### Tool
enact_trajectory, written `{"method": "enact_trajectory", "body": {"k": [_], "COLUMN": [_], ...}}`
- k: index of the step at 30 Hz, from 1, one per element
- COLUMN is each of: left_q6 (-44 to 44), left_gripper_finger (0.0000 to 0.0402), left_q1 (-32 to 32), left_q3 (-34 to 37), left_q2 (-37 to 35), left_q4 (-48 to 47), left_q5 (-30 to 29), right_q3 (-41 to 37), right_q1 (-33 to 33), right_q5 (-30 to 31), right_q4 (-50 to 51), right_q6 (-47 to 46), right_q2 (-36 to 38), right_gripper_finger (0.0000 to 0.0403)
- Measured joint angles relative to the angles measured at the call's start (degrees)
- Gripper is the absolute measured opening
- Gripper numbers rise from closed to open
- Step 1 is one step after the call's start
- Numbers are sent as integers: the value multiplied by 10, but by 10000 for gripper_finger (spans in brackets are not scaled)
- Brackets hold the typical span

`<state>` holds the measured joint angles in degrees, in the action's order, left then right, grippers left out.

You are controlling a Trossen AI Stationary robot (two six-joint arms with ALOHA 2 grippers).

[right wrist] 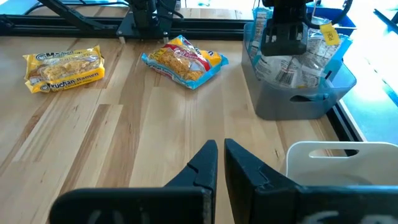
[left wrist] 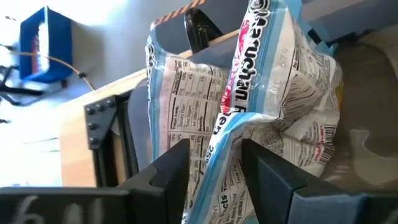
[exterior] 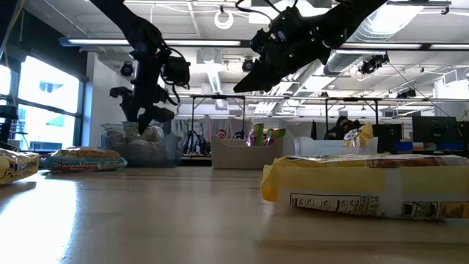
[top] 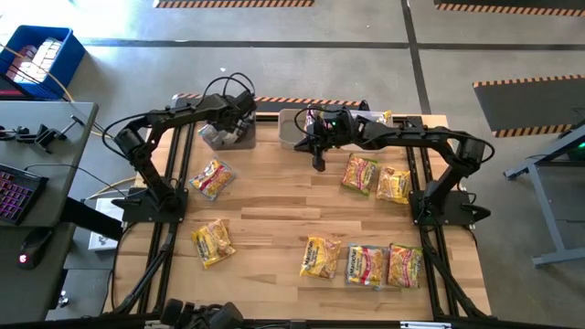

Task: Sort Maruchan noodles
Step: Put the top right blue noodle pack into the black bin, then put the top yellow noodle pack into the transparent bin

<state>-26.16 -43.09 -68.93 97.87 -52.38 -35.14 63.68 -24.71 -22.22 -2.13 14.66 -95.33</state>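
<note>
Over grey bin (top: 226, 137), L fingers (left wrist: 171, 168) part open around packet (left wrist: 249, 106), R fingers (right wrist: 205, 163) near-closed, empty

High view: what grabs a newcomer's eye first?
The yellow noodle packets scattered over the wooden table, three of them in a row at the near edge on the right arm's side. Next, the left gripper at the far bin, part open around a blue-and-white packet. The right gripper hangs empty above the table's middle, fingers almost closed.
</note>
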Motion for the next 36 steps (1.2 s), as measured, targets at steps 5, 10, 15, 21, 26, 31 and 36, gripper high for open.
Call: {"method": "enact_trajectory", "body": {"k": [5,10,15,21,26,31,36], "left_q6": [32,66,73,124,166,169,175], "left_gripper_finger": [137,135,127,98,70,50,37], "left_q1": [1,6,11,41,85,135,174], "left_q3": [0,0,0,108,263,389,470], "left_q2": [0,-19,-69,-182,-280,-333,-328], "left_q4": [0,-1,2,183,434,665,857], "left_q5": [-10,-39,-55,28,186,307,417], "right_q3": [0,0,0,0,-51,-165,-241], "right_q1": [0,0,0,4,25,60,104], "right_q5": [0,2,61,101,137,219,323], "right_q4": [0,0,16,60,22,-88,-92], "right_q6": [-2,-2,9,30,36,-21,-108], "right_q2": [0,0,5,41,66,98,161], "right_gripper_finger": [11,11,11,4,0,0,0]}}
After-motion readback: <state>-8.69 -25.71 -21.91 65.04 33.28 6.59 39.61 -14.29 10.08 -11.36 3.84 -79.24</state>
